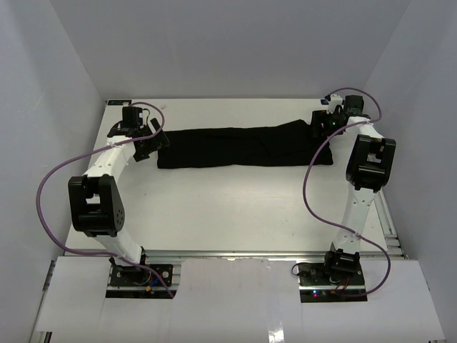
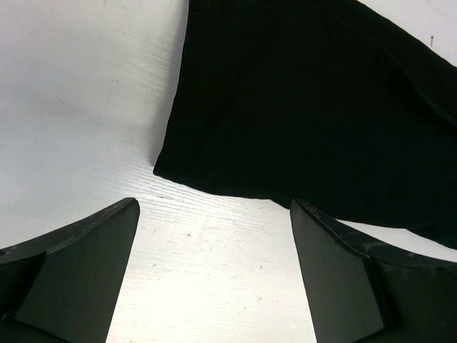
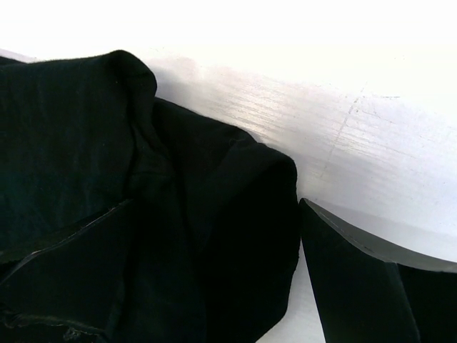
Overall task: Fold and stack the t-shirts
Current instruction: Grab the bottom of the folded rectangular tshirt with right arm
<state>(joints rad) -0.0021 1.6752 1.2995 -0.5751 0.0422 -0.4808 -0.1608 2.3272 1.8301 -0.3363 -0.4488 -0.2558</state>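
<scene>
A black t-shirt (image 1: 243, 146) lies folded into a long narrow strip across the far half of the white table. My left gripper (image 1: 152, 143) sits at the strip's left end. In the left wrist view its fingers (image 2: 86, 271) stand wide apart over bare table, and the t-shirt's corner (image 2: 307, 107) lies just ahead of them. At the strip's right end is my right gripper (image 1: 323, 127). It is open (image 3: 214, 207) and straddles the bunched end of the t-shirt (image 3: 86, 143). One finger (image 3: 357, 286) is beside the fabric, the other dark against it.
The white table (image 1: 235, 207) is boxed in by pale walls on the left (image 1: 43, 107), back and right. Purple cables (image 1: 50, 186) loop from both arms. A metal rail (image 1: 235, 254) runs along the near edge between the arm bases.
</scene>
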